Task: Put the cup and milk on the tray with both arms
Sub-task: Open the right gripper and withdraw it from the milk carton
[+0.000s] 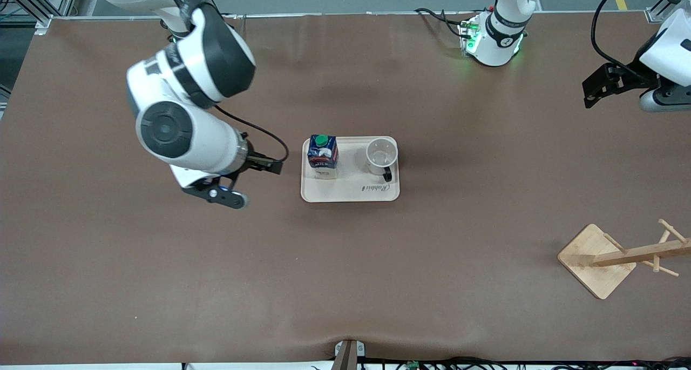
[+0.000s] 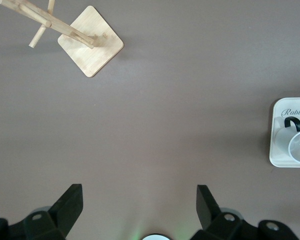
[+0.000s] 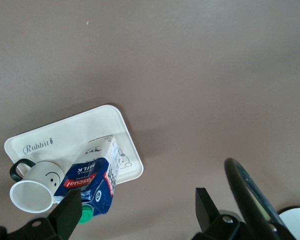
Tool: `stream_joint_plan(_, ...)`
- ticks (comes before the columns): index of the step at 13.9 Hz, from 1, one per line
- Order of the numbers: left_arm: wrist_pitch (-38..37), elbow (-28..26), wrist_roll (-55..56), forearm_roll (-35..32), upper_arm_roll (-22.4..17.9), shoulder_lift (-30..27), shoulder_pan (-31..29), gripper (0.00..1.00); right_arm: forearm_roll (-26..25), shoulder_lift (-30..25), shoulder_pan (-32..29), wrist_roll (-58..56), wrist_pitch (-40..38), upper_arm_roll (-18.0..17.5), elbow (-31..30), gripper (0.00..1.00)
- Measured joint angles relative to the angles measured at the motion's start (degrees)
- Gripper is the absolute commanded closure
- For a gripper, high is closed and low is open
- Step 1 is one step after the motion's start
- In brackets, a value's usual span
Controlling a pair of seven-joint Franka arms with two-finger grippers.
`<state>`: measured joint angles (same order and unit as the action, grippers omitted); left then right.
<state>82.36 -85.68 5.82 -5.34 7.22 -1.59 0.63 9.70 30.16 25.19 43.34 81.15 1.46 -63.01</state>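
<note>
The cream tray (image 1: 351, 192) lies in the middle of the table. The milk (image 1: 323, 156) stands upright on it at the right arm's end. The cup (image 1: 381, 156) stands upright on it at the left arm's end, its black handle toward the front camera. My right gripper (image 1: 245, 167) hovers over the table beside the tray's milk end, open and empty (image 3: 139, 200). The right wrist view shows the milk (image 3: 92, 180), cup (image 3: 37, 190) and tray (image 3: 80, 127). My left gripper (image 1: 599, 86) is open and empty (image 2: 139, 195), over the left arm's end of the table.
A wooden rack (image 1: 596, 259) with a square base and pegs stands near the front camera at the left arm's end; it also shows in the left wrist view (image 2: 90, 47). A black cable (image 3: 250, 195) loops by my right gripper.
</note>
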Motion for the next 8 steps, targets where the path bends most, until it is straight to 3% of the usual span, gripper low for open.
stream_joint_plan(8, 0.0, -0.13, -0.02, 0.0, 0.01, 0.0, 0.0, 0.0, -0.19, -7.02, -10.42, -3.67, -3.2, -0.1, 0.2, 0.0)
